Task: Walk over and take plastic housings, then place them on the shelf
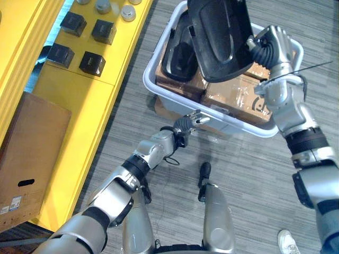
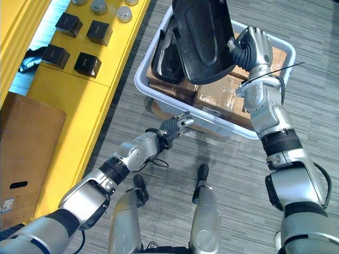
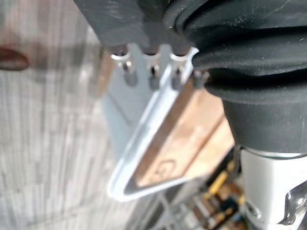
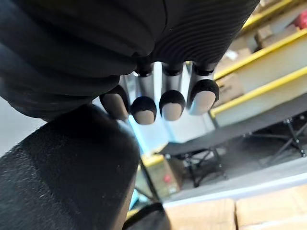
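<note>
Raised closest to the camera is a black plastic housing (image 1: pixel 220 37), a broad curved shell held up above the bin and tilted on edge. The right hand (image 1: pixel 267 45) grips its right side, fingers (image 4: pixel 171 104) curled in against the dark surface.

At the far left a cardboard box (image 1: pixel 32 153) with a slot handle stands against the yellow shelf (image 1: pixel 79 90). On the shelf's flat top sit four small black blocks (image 1: pixel 92 63) in two pairs, and beyond them a few grey round pieces (image 1: pixel 127 11).

To the right of the shelf, over the grey striped floor (image 1: pixel 249 174), the left hand (image 1: pixel 190 121) reaches to the near wall of the bin (image 1: pixel 212 108). Its fingers (image 3: pixel 152 72) are loosely extended and hold nothing; whether they touch the rim I cannot tell.

The bin is pale grey plastic and sits on the floor just beside the shelf. Inside it lie brown cartons (image 1: pixel 233 95), and on them, at the left end, a second housing (image 1: pixel 180 55), also black, partly hidden under the lifted one.
</note>
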Robot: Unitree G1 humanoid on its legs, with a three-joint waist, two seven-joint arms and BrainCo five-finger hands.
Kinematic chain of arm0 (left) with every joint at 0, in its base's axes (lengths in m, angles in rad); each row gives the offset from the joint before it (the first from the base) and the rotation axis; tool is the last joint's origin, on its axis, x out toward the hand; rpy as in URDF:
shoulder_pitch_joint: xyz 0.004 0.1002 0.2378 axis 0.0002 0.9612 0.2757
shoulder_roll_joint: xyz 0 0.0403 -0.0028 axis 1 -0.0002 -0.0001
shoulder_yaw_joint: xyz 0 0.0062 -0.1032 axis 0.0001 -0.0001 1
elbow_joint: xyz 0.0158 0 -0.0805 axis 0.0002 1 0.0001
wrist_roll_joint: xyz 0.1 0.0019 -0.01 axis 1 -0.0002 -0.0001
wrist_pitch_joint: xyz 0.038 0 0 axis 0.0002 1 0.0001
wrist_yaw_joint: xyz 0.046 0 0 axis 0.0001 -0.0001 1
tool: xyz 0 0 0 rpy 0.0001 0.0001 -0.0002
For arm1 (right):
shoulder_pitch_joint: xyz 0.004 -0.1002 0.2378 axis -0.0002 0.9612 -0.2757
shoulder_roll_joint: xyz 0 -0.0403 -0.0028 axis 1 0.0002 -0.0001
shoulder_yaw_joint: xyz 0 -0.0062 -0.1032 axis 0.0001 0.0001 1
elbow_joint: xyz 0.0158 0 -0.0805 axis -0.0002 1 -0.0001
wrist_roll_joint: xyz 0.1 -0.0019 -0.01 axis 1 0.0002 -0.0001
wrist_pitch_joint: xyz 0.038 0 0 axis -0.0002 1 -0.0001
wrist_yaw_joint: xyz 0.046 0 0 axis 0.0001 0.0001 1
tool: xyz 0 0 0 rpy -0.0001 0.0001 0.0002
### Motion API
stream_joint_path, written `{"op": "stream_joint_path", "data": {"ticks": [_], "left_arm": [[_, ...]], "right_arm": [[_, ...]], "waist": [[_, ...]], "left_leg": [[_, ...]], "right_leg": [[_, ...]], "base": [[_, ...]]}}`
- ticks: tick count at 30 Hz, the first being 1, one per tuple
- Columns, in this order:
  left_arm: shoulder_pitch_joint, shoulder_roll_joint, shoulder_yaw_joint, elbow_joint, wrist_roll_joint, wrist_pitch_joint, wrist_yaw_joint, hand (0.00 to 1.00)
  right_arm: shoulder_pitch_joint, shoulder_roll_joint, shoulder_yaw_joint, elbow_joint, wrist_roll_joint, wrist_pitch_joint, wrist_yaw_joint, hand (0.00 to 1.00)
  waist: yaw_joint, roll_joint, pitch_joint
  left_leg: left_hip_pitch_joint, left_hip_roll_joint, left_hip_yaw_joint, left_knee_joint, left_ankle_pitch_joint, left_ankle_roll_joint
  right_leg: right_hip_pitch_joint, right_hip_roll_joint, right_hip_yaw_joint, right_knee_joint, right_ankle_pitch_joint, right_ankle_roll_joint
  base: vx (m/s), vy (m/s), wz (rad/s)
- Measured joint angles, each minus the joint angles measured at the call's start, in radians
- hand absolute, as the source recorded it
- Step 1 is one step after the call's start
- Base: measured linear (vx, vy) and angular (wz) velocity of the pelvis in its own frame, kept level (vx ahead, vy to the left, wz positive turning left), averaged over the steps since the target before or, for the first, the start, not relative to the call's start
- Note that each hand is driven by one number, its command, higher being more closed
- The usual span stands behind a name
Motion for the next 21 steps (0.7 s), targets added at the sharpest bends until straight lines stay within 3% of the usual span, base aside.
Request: {"op": "stream_joint_path", "data": {"ticks": [8, 13, 15, 17, 21], "left_arm": [[0.003, -0.014, 0.131, 0.053, -0.186, -0.159, 0.092, 0.0], [0.008, 0.026, 0.19, 0.084, -0.292, -0.21, 0.083, 0.0], [0.014, 0.033, 0.195, 0.083, -0.323, -0.245, 0.051, 0.0], [0.015, 0.048, 0.196, 0.079, -0.328, -0.278, 0.023, 0.0], [0.022, 0.059, 0.196, 0.075, -0.348, -0.302, 0.01, 0.0]], "right_arm": [[0.053, -0.001, -0.007, 0.0, -0.05, -0.105, -0.073, 1.0], [0.131, -0.001, -0.024, 0.011, -0.078, -0.121, -0.08, 1.0], [0.173, -0.001, -0.034, 0.022, -0.079, -0.134, -0.08, 1.0], [0.19, 0.0, -0.035, 0.021, -0.08, -0.144, -0.08, 1.0], [0.22, 0.002, -0.05, 0.021, -0.084, -0.175, -0.082, 1.0]], "waist": [[-0.013, -0.001, 0.0], [-0.018, -0.012, 0.005], [-0.013, -0.029, 0.0], [-0.014, -0.042, -0.007], [-0.017, -0.047, -0.007]], "left_leg": [[0.003, 0.0, -0.004, 0.0, 0.0, -0.001], [0.011, 0.0, -0.029, 0.005, 0.0, -0.001], [0.026, -0.001, -0.033, -0.001, 0.0, -0.001], [0.031, -0.005, -0.031, -0.006, 0.0, 0.0], [0.061, -0.012, -0.025, -0.023, 0.0, 0.0]], "right_leg": [[0.003, 0.003, -0.002, -0.001, 0.0, 0.0], [0.041, 0.004, -0.026, -0.018, 0.0, 0.0], [0.065, 0.006, -0.032, -0.034, 0.001, 0.001], [0.079, 0.007, -0.031, -0.059, 0.006, 0.007], [0.12, 0.007, -0.032, -0.102, 0.028, 0.012]], "base": [[0.02, 0.005, -0.01], [0.0, 0.009, 0.08], [0.01, 0.023, 0.12], [0.02, 0.038, 0.01], [0.05, 0.042, -0.01]]}}
